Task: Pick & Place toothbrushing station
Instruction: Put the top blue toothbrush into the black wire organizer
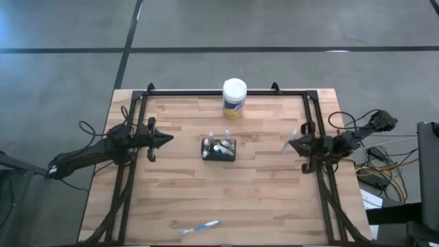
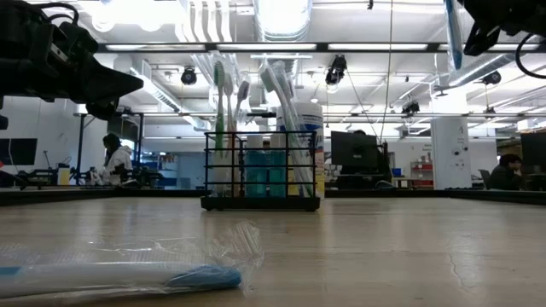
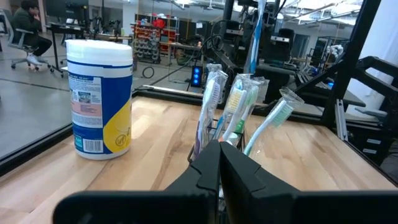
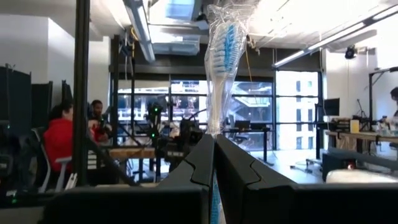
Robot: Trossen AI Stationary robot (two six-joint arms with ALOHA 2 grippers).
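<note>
Station (image 1: 218, 149): black slotted caddy, mid-table, between left tool (image 1: 167, 139) (closed, empty) and right tool (image 1: 291, 145) (closed on a wrapped brush (image 4: 222, 56)). Likely light, stiff, tippy with tall brushes; best gripped by a rim wall.

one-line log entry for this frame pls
left gripper: shut, empty, left of toothbrushing station | right gripper: shut on wrapped toothbrush, raised | spare wrapped toothbrush: lying near table's front edge

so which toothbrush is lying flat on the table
The wrapped blue-and-white toothbrush near the table's front edge. The others stand upright in the black holder, and one is clamped upright in the right gripper.
</note>
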